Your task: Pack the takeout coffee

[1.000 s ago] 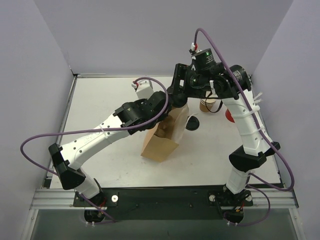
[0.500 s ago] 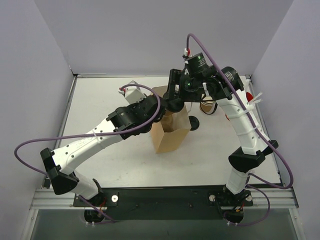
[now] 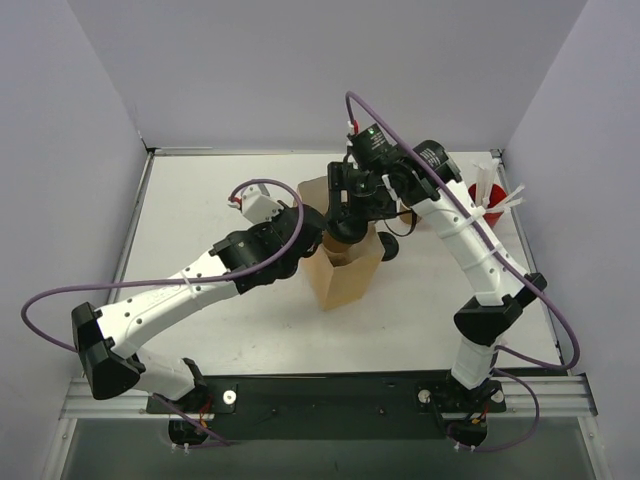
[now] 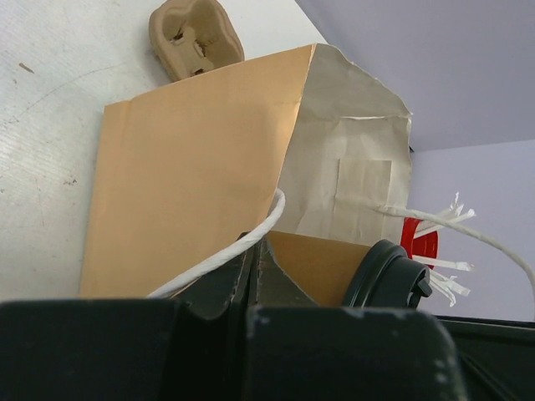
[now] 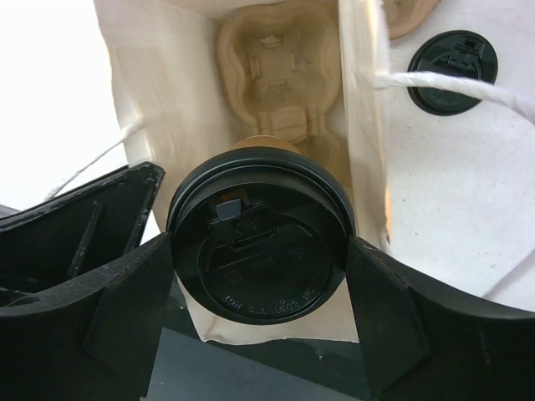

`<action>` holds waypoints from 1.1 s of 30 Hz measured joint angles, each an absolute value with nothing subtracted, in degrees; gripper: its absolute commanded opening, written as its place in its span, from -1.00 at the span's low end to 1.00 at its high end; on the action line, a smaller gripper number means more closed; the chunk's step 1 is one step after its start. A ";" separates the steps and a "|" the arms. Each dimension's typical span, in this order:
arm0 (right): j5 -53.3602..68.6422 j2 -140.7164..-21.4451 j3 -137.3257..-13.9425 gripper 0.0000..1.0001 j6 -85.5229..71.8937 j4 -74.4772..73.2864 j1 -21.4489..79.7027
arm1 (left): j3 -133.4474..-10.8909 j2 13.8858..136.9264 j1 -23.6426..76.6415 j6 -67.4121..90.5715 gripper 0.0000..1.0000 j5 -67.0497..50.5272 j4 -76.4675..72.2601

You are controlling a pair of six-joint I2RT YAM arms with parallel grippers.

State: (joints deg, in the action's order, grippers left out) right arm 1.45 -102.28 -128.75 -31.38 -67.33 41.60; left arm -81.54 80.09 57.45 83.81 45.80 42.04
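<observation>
- Right gripper (image 5: 255,259) spread wide, clamping the takeout coffee (image 5: 251,213) by its sides, one finger (image 5: 117,251) on the left of it, the other on the right.
- Black lid on the coffee, a strip of kraft-tan wall visible under the lid rim in the right wrist view.
- Coffee at the open mouth of the brown paper bag (image 3: 345,275), directly above a pulp cup tray (image 5: 280,75) lying in the bag's bottom.
- Cannot tell whether the coffee's base touches that tray.
- Bag upright near the middle of the white table (image 3: 200,200), mouth up.
- Left gripper (image 4: 255,251) pressed together, pinching the bag's top edge on its left side.
- White string handle (image 4: 242,242) running out from between the left fingers; a second string handle (image 5: 451,88) crossing the right side of the right wrist view.
- From the left wrist, the coffee's black lid and part of its tan wall visible, poking up beside the bag's inner flap.
- Loose black lid (image 3: 386,247) flat on the table, just right of the bag, apart from it.
- Red cup (image 3: 478,192) with white sticks at the far right, well apart from the bag.
- Second pulp tray (image 4: 192,38) on the table beyond the bag.
</observation>
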 measured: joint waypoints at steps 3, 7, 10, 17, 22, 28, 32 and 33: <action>0.45 -102.32 -127.28 -0.11 -31.24 -67.22 42.11 | -79.92 79.13 57.45 84.23 -1.00 45.76 41.28; -0.05 -102.54 -124.36 -0.11 -31.22 -66.65 42.48 | -78.48 78.08 57.45 84.68 -1.00 45.76 40.40; -0.30 -103.26 -122.80 -0.12 -31.09 -66.02 42.54 | -77.17 77.21 57.45 84.55 -1.00 45.60 39.48; -1.87 -105.75 -121.14 -0.13 -29.87 -64.34 43.86 | -74.28 75.37 57.39 82.48 -1.00 44.05 37.95; -4.29 -106.45 -120.64 -0.14 -28.42 -63.77 45.12 | -72.69 74.06 57.25 79.72 -1.00 42.68 35.77; -6.28 -106.52 -119.09 -0.15 -26.70 -63.31 45.84 | -70.70 72.49 56.16 76.60 -1.00 41.12 34.06; -6.46 -106.56 -117.14 -0.15 -25.82 -62.92 45.84 | -70.65 72.27 55.27 75.35 -1.00 40.25 34.04; -6.42 -106.56 -116.49 -0.16 -25.61 -62.70 45.84 | -70.63 72.27 55.05 75.16 -1.00 40.14 34.04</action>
